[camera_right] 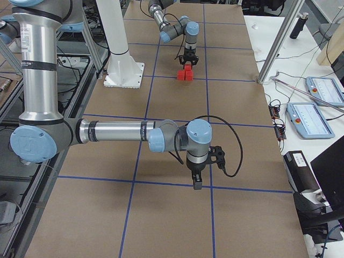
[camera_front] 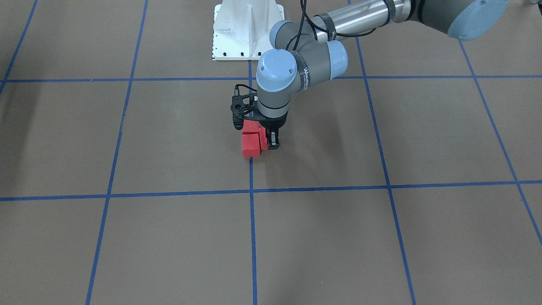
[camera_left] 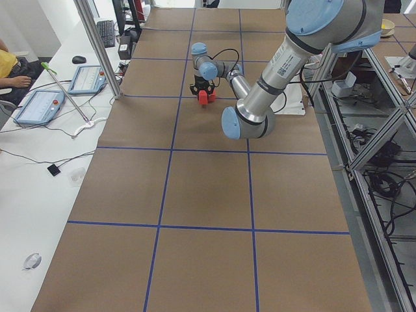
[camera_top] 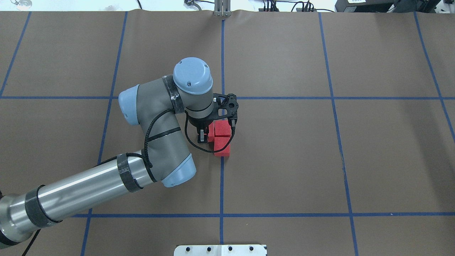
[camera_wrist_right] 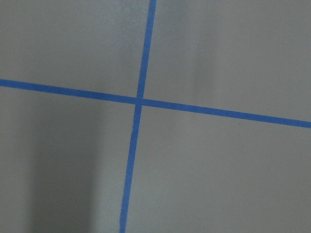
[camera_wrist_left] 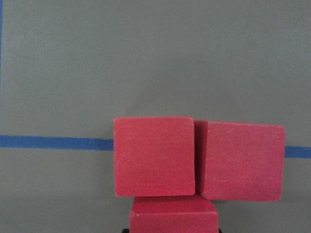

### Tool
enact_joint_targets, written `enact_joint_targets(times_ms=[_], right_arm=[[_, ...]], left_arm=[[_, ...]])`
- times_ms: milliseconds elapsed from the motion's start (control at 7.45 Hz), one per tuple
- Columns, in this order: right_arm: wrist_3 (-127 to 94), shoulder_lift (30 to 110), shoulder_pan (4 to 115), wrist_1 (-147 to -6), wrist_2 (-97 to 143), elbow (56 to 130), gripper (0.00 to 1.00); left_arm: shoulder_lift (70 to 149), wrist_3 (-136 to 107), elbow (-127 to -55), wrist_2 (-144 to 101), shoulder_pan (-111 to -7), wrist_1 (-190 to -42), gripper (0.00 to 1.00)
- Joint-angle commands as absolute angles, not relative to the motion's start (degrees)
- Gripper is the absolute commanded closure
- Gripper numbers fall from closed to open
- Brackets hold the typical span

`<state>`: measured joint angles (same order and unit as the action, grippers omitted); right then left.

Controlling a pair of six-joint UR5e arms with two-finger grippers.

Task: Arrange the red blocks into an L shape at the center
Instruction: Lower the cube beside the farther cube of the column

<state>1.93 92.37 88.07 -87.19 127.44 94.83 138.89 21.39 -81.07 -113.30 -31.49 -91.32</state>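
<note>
Three red blocks are together in an L at the centre of the brown floor, across the blue tape line (camera_top: 221, 177). Two sit side by side (camera_wrist_left: 154, 156) (camera_wrist_left: 241, 160). The third (camera_wrist_left: 174, 216) touches the first and sits between my left gripper's fingers. My left gripper (camera_top: 209, 138) points straight down and is shut on this third block (camera_front: 263, 142), which is held just above the floor. One finger (camera_front: 273, 142) shows beside it; the other is hidden. My right gripper (camera_right: 196, 183) hangs over a tape crossing (camera_wrist_right: 138, 101), far from the blocks. I cannot tell if it is open or shut.
The white robot base plate (camera_front: 247, 29) stands behind the blocks, also at the overhead view's bottom edge (camera_top: 220, 250). A side table with tablets (camera_left: 39, 104) and an aluminium post (camera_left: 97, 45) run along one side of the floor. Brown gridded floor surrounds the blocks.
</note>
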Motion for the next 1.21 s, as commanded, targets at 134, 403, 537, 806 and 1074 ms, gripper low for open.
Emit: enact_joint_targets(times_ms=[134,403,537,806,1074], right_arm=[[1.93,92.37,88.07,-87.19,127.44,94.83,0.01],[1.93,92.37,88.07,-87.19,127.44,94.83,0.01],[1.93,92.37,88.07,-87.19,127.44,94.83,0.01],[1.93,92.37,88.07,-87.19,127.44,94.83,0.01],[1.93,92.37,88.07,-87.19,127.44,94.83,0.01]], left_arm=[[138.87,21.36,-80.86,-113.29,-31.46,-91.32,0.83],[138.87,21.45,-80.77,-113.20,-31.46,-91.32,0.82],[138.87,21.45,-80.77,-113.20,-31.46,-91.41,0.82],[138.96,21.45,-80.42,-113.20,-31.38,-91.49,0.78],[138.87,18.22,-80.25,-113.20,-31.20,-93.15,0.74]])
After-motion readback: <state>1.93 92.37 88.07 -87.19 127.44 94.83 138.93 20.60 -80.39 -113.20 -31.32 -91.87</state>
